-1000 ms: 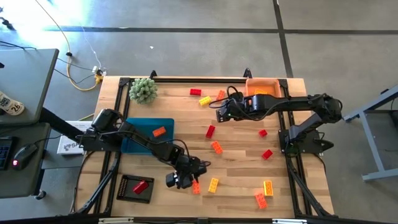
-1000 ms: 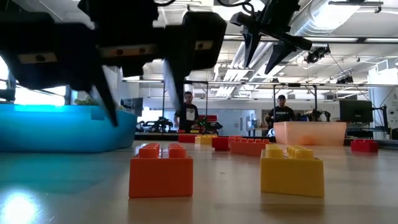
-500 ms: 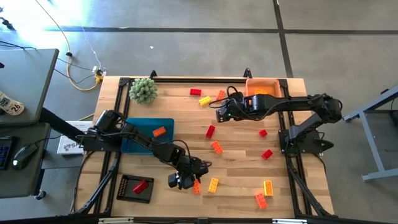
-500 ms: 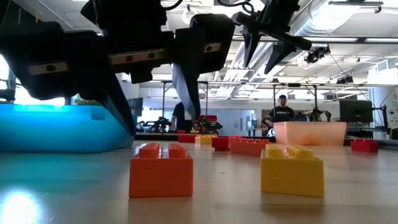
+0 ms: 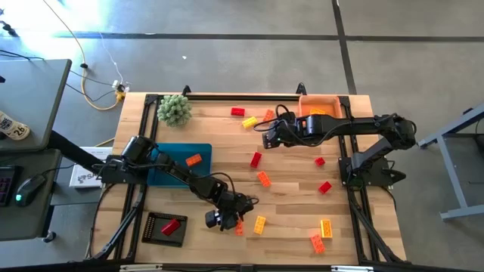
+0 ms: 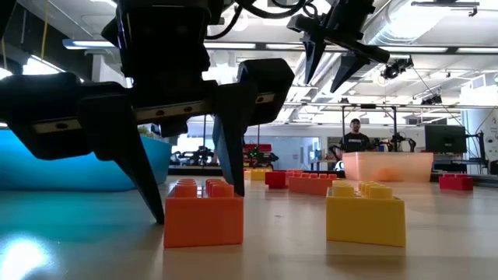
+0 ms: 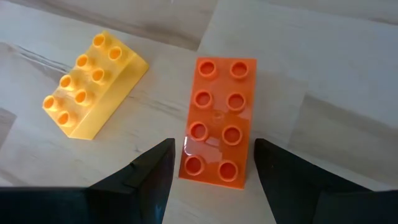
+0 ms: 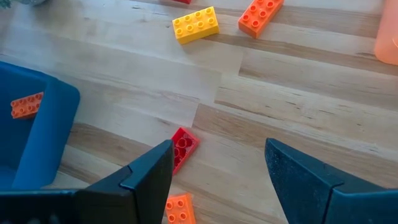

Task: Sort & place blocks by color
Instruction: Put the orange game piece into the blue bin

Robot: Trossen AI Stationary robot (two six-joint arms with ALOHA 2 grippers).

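From above, the left gripper (image 5: 224, 220) hangs over a small orange studded plastic brick (image 5: 238, 227) near the front edge of the pale wooden table (image 5: 287, 200). The right gripper (image 5: 269, 137) waits mid-table, fingers spread.

At table height, the left fingers (image 6: 144, 175) straddle the brick (image 6: 203, 211) (a person stands in the workshop behind).

The left wrist view shows the brick's long axis running straight out between the spread fingers (image 7: 152, 171), yellow brick (image 7: 93, 84) beside.
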